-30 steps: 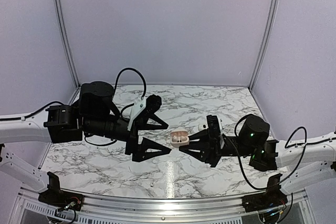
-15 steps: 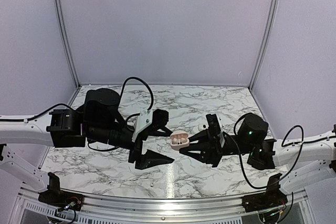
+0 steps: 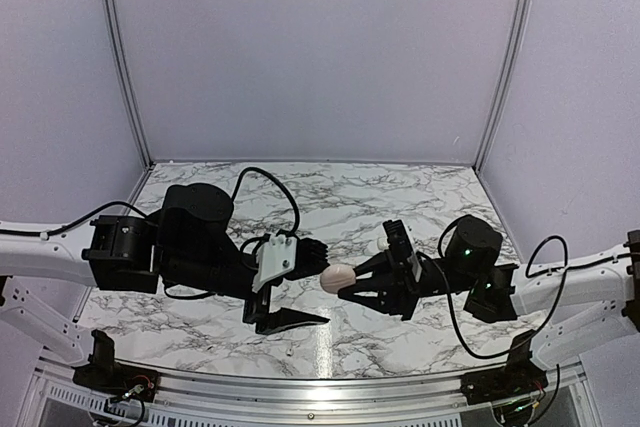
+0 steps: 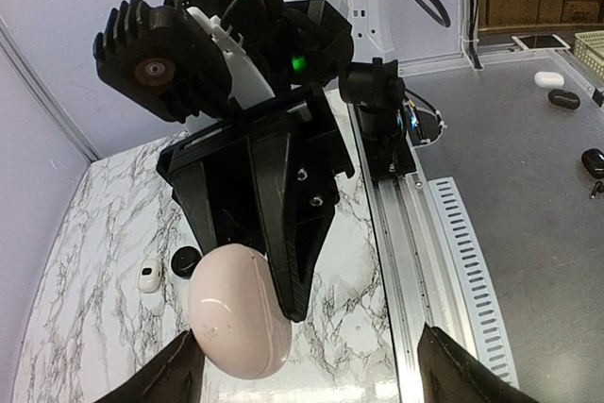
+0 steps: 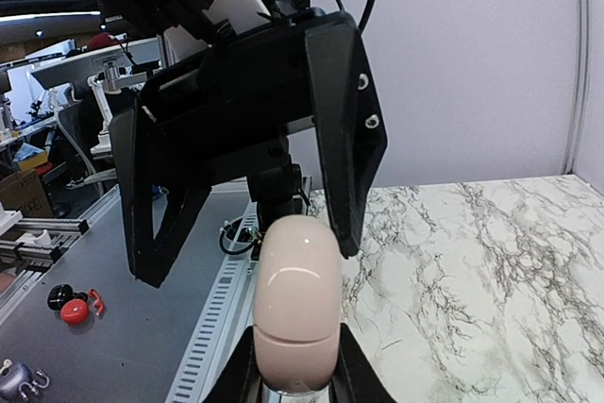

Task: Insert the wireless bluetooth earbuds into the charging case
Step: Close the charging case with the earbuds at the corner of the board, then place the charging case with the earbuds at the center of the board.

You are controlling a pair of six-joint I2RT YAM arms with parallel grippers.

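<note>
From above, the shut cream-white charging case [image 3: 338, 277] is clamped by the right gripper [image 3: 347, 283] over the marble table [image 3: 400, 197], the left gripper [image 3: 326, 285] spread wide nearby; it is shown glossy and pebble-shaped by the left wrist view and seam-crossed by the right.

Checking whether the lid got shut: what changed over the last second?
The lid of the charging case, open before, is now closed. The left hand, jaws open, moved a little toward the front and down. The right hand stayed shut on the case, in about the same place.
</note>
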